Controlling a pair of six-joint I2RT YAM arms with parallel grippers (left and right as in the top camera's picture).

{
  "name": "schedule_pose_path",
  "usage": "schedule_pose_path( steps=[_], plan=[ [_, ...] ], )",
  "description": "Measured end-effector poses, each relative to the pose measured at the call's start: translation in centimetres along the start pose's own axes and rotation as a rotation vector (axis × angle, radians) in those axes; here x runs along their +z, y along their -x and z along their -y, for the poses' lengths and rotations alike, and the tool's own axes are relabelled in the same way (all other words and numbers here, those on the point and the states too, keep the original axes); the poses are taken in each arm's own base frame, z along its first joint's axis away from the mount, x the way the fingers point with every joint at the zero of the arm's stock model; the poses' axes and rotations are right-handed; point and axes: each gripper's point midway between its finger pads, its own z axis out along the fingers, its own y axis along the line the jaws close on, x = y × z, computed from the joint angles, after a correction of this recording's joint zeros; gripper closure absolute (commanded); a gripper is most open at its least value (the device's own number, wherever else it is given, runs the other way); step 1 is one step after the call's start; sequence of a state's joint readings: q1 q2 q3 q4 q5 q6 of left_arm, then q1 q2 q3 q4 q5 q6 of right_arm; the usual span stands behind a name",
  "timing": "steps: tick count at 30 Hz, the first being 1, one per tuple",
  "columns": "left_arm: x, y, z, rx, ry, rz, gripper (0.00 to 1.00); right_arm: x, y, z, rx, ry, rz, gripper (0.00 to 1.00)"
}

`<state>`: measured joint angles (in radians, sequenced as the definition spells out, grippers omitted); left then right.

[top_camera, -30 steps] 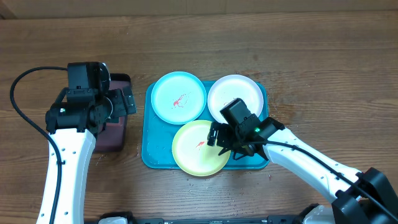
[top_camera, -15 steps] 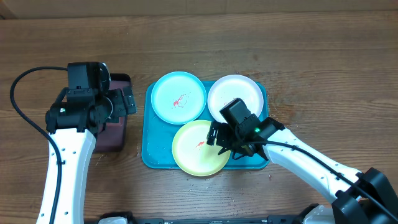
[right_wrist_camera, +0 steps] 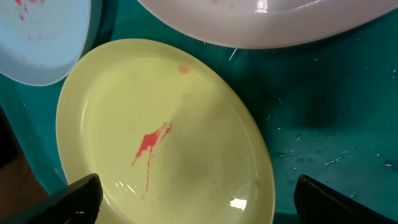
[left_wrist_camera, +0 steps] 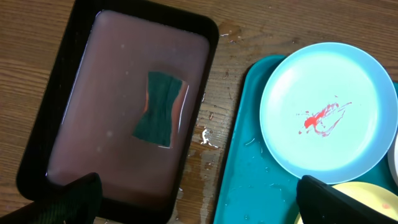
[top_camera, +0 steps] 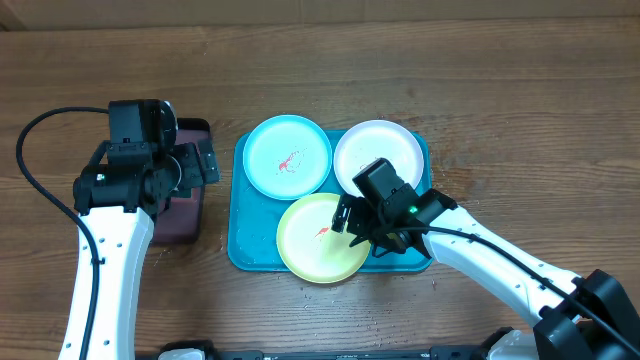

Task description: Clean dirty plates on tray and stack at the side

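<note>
Over the lime-green plate on the turquoise tray, our right hand gapes fully and holds nothing, while our left hand hangs just as wide and empty above the sponge in the dark tray. We judge the wet, shallow rim could slip from a pinch, or shove the blue plate beside it.
</note>
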<state>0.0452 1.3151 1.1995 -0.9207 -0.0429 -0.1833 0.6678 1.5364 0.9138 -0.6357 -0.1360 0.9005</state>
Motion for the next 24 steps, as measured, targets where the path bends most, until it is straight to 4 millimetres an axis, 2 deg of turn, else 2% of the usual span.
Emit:
schedule_pose_path(
  steps=[5, 10, 16, 20, 22, 24],
  plan=[
    [0.0, 0.0, 0.0, 0.000, 0.000, 0.000, 0.00, 0.4, -0.6, 0.4, 0.054, 0.002, -0.022, 0.14],
    [0.0, 0.0, 0.0, 0.000, 0.000, 0.000, 0.00, 0.6, -1.1, 0.8, 0.138, -0.013, -0.046, 0.14],
    [0.0, 0.0, 0.0, 0.000, 0.000, 0.000, 0.00, 1.9, -1.5, 1.7, 0.246, -0.060, -0.067, 0.16],
    [0.0, 0.0, 0.0, 0.000, 0.000, 0.000, 0.00, 2.6, -1.4, 2.2, 0.303, -0.082, -0.062, 0.34],
    [0.0, 0.0, 0.0, 0.000, 0.000, 0.000, 0.00, 2.8, -1.1, 2.0, 0.316, -0.073, -0.051, 0.50],
    [0.0, 0.0, 0.0, 0.000, 0.000, 0.000, 0.00, 3.0, -0.9, 1.8, 0.329, -0.064, -0.040, 0.59]
  ],
)
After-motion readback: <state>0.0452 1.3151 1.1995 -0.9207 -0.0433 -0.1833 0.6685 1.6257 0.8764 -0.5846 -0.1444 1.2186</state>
